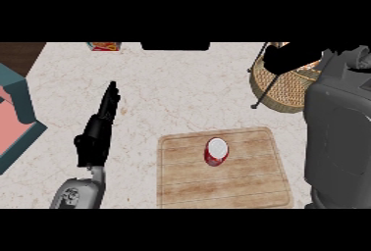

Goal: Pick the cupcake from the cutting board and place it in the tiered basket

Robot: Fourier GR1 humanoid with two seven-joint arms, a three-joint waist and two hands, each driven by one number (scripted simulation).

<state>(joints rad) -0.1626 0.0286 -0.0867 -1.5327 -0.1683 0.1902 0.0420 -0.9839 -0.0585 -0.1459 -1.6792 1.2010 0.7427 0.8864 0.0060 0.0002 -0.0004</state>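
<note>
A red-wrapped cupcake with white frosting sits near the middle of the pale wooden cutting board, where your task begins; nothing holds it, so by the look of things the pick-up step has yet to be made. Left of the board, well apart from it, the robot's black left hand rests over the marble counter with its fingers straight and pointing away from you, holding nothing. Right of the board, a bulky grey forearm fills the frame's edge, and the black right hand shows above it over the woven wicker tiered basket (whether its fingers are spread or curled cannot be told from here). Beyond the board's far-right corner stands that basket, your destination. Your next move, judged from this, calls for bringing a hand down to the cupcake on the board and closing round its wrapper before any lift toward the basket.
</note>
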